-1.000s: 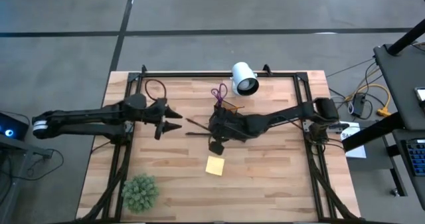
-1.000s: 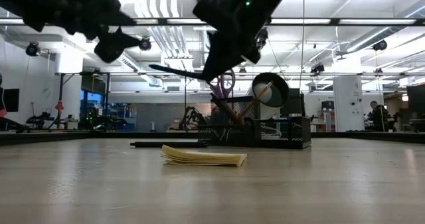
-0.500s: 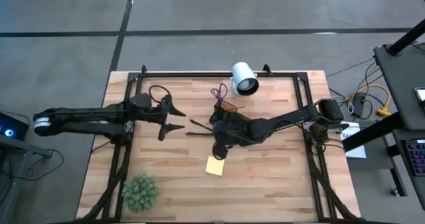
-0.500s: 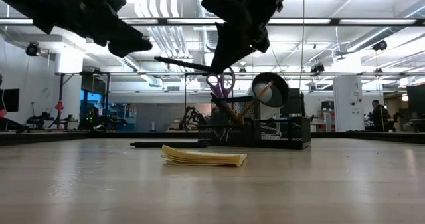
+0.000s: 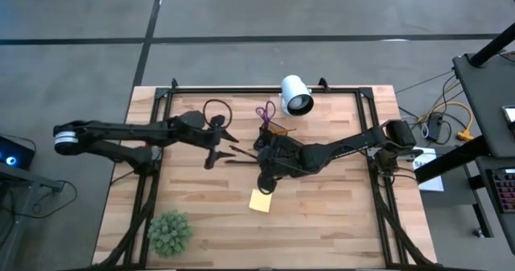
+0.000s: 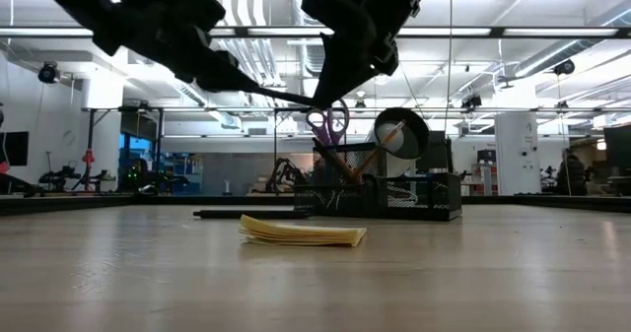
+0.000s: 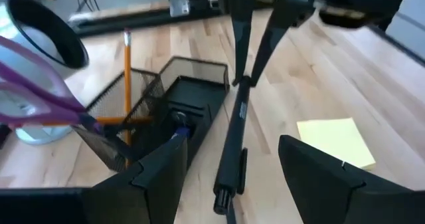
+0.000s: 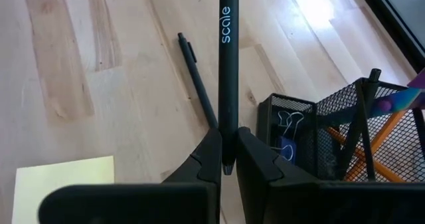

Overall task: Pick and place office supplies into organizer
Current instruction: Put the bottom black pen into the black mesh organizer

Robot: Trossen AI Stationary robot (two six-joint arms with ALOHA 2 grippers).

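From the high view, my left gripper (image 5: pixel 219 146) has closed in on the organizer (image 5: pixel 278 136) since a second ago, fingers spread wide, empty. My right gripper (image 5: pixel 259 156) stays beside the organizer, clamped on a black pen (image 5: pixel 241 151).

Low view: the held pen sticks out level above the sticky-note pad (image 6: pixel 301 232), in front of the organizer.

Left wrist view: the pen hangs between my open fingers (image 7: pixel 159 174), so I judge a handover is near.

Right wrist view: a second pen (image 8: pixel 196 79) lies on the table beside the organizer, still to collect.
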